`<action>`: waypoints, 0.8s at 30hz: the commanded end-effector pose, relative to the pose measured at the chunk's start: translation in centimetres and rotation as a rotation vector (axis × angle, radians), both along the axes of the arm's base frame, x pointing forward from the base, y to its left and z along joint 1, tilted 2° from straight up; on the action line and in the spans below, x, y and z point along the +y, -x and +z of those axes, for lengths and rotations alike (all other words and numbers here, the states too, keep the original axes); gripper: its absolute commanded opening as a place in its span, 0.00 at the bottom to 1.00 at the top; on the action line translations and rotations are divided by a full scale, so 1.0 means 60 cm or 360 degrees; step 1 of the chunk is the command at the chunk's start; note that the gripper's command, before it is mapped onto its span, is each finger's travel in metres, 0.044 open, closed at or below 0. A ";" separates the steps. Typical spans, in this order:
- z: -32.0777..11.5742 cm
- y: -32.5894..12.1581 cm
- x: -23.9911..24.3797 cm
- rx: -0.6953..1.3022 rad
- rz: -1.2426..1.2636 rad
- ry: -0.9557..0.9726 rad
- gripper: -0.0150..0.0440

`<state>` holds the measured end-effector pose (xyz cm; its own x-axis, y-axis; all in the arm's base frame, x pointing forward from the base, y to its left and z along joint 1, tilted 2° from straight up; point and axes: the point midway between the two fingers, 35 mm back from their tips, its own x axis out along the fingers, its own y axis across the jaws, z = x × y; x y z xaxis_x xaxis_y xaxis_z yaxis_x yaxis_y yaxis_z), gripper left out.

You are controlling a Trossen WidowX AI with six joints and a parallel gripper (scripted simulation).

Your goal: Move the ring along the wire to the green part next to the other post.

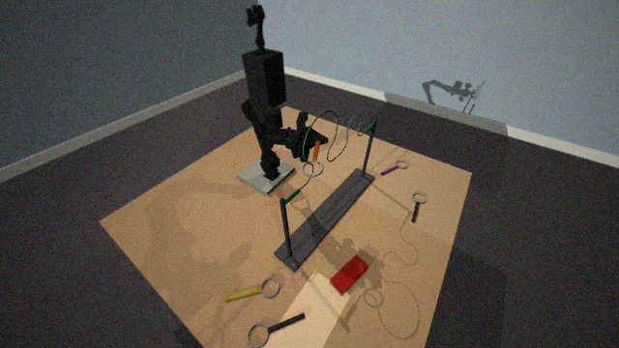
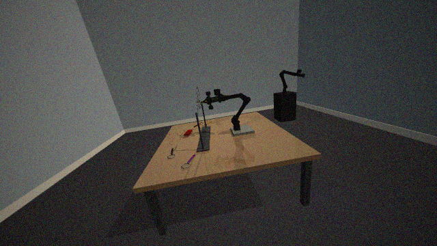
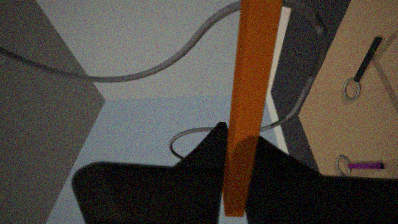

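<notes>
Gripper (image 1: 323, 140) (image 2: 202, 102) (image 3: 229, 129) clamped on orange handle (image 1: 316, 151) (image 3: 254, 70), ring (image 1: 312, 168) below, no readable writing

Four spare rings (image 1: 270, 296) (image 2: 182, 167) (image 3: 358, 89) (loose), two posts (image 1: 286, 227) (image 2: 199, 131).Two posts (image 1: 286, 227) (image 2: 199, 131) (one red block (image 1: 349, 275) (image 2: 188, 132)).

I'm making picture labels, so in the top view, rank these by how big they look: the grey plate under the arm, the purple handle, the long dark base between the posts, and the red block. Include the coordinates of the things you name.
1. Long dark base (image 1: 334, 205) (image 2: 203, 145)
2. Grey plate (image 1: 248, 177) (image 2: 248, 130)
3. Red block (image 1: 349, 275) (image 2: 188, 132)
4. Purple handle (image 1: 390, 170) (image 2: 191, 158) (image 3: 367, 166)
</notes>
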<state>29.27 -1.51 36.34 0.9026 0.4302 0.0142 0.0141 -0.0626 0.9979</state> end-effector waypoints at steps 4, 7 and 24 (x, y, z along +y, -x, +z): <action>0.038 0.002 -0.004 -0.0019 0.0011 -0.0208 0.00; 0.056 0.002 -0.009 -0.0025 0.0014 -0.0321 0.00; 0.136 0.007 -0.048 -0.0044 0.0030 -0.0820 0.00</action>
